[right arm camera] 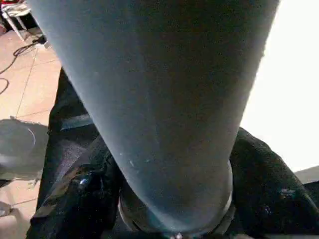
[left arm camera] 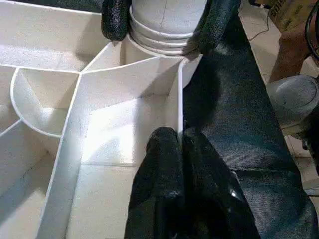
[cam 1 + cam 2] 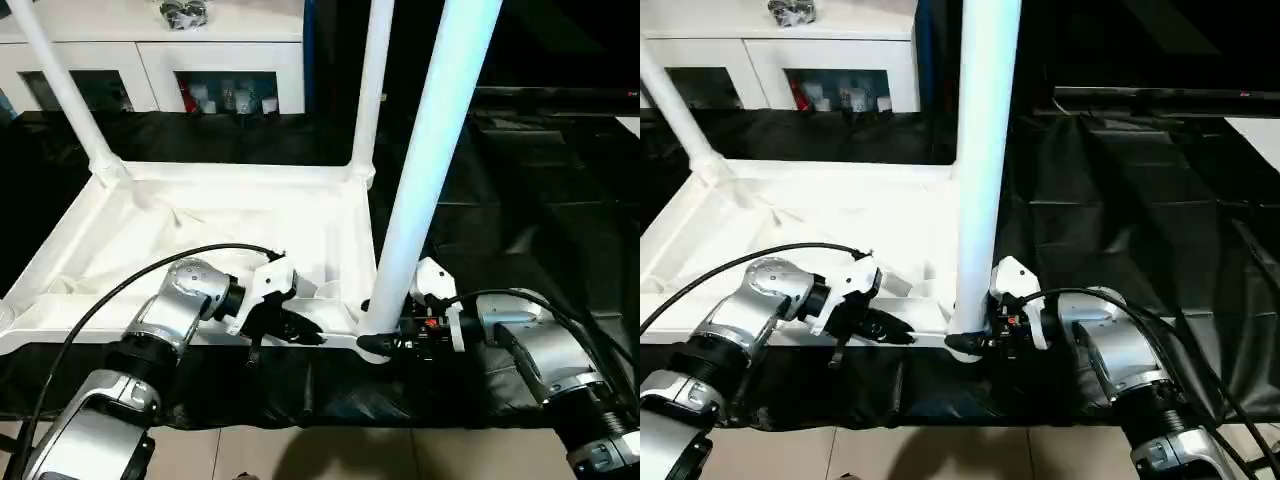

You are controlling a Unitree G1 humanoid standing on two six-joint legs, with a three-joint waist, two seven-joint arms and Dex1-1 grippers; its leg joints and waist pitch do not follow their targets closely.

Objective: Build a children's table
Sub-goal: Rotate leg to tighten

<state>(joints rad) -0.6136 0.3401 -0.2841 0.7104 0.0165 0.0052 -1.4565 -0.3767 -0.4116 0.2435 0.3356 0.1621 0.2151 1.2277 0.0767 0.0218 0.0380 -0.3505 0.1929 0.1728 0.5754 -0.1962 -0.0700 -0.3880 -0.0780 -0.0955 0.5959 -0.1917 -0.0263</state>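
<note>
Fingers of the right gripper (image 3: 375, 343) clasp the near white tapered tube leg (image 3: 425, 160) at its socket; left gripper (image 2: 180, 144) pinches the white ribbed plastic tabletop (image 3: 200, 215) rim, pressed together.

White tabletop (image 3: 200, 215) and white legs (image 3: 425, 160) on a black cloth (image 3: 520, 200); silver forearms, black gripper fingers (image 2: 169, 164), white cabinet (image 3: 150, 40).

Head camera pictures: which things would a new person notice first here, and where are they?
First comes the tall white leg standing in the near right corner socket of the upturned white tabletop; the right gripper has its black fingers around the leg's base. Next, the left gripper, shut, pinches the tabletop's near rim beside that corner. Two more legs stand in the far corners, before a white cabinet.
</note>
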